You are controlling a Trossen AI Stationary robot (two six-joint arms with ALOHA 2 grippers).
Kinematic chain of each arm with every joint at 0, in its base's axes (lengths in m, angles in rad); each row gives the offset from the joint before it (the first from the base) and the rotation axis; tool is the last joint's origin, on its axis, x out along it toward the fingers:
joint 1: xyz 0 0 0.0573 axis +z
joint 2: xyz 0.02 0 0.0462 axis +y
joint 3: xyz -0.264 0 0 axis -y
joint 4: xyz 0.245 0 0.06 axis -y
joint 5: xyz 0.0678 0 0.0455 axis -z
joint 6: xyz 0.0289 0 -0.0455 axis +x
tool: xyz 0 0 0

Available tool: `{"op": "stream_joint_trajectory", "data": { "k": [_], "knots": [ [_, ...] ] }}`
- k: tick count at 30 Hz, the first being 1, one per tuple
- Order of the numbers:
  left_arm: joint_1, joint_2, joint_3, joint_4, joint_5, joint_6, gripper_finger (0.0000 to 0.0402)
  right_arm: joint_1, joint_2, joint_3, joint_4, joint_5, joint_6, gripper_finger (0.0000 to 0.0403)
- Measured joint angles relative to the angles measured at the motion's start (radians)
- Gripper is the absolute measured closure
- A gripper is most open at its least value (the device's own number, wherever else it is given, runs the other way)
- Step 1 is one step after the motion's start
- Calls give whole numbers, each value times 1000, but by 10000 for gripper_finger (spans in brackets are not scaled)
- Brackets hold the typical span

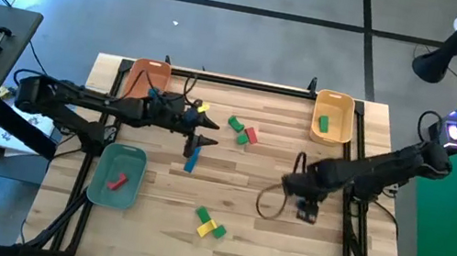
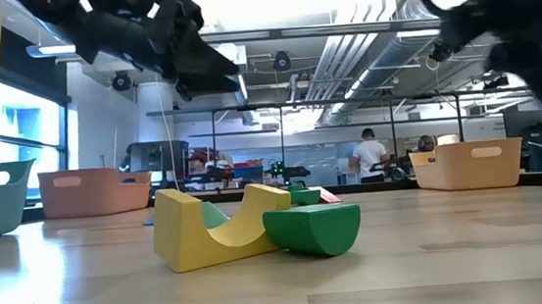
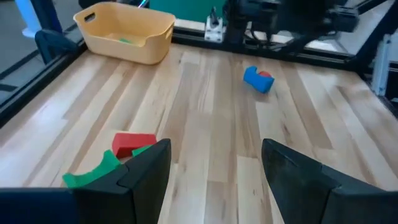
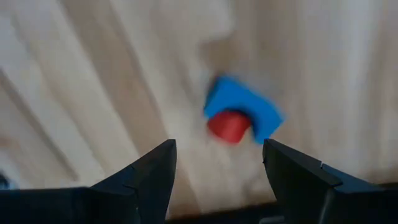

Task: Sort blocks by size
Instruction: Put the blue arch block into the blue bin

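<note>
My left gripper [image 3: 214,155] [image 1: 206,132] hangs open over the table's middle left and touches nothing. Beside it lie a red block [image 3: 134,143] and a green arch block [image 3: 93,174]. A long blue block [image 1: 192,159] lies on the table just near of it, and a small yellow block [image 1: 204,107] just far of it. My right gripper [image 4: 217,155] [image 1: 306,211] points down, open, above a blue block [image 4: 249,106] with a red block [image 4: 229,126] against it. A yellow arch block [image 2: 209,231] and a green block [image 2: 312,229] lie near the front edge.
An orange tray [image 1: 148,77] stands at the far left. A yellow tray [image 1: 335,104] at the far right holds a green block [image 1: 324,124]. A teal tray [image 1: 116,188] at the near left holds a red block [image 1: 116,183]. Bare wood lies between the two grippers.
</note>
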Motion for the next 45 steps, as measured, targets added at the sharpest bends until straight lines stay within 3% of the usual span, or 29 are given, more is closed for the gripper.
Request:
{"op": "stream_joint_trajectory", "data": {
  "k": [5,12,15,19,23,27,32,39,45],
  "knots": [
    [-2,50,0,59,-8,-40,163,129,0,-122,105,-17,117,167],
    [-21,67,0,26,-11,-81,163,190,1,-213,532,172,241,167],
    [-40,67,0,9,-27,-76,163,170,1,-196,643,301,145,167],
    [-55,67,0,25,-94,-76,163,98,1,-188,785,514,-108,167],
    [-56,67,0,14,-142,-126,163,-33,1,-188,913,631,-310,167],
    [-56,67,0,-33,-179,-187,163,-188,1,-188,1059,606,-363,167],
    [-56,67,0,-104,-262,-214,163,-341,6,-188,1139,435,-383,167],
    [-60,67,0,-136,-303,-233,163,-425,116,-188,1245,260,-520,167],
    [-81,67,0,-144,-366,-233,163,-451,265,-188,1446,256,-581,167]
  ]
}}
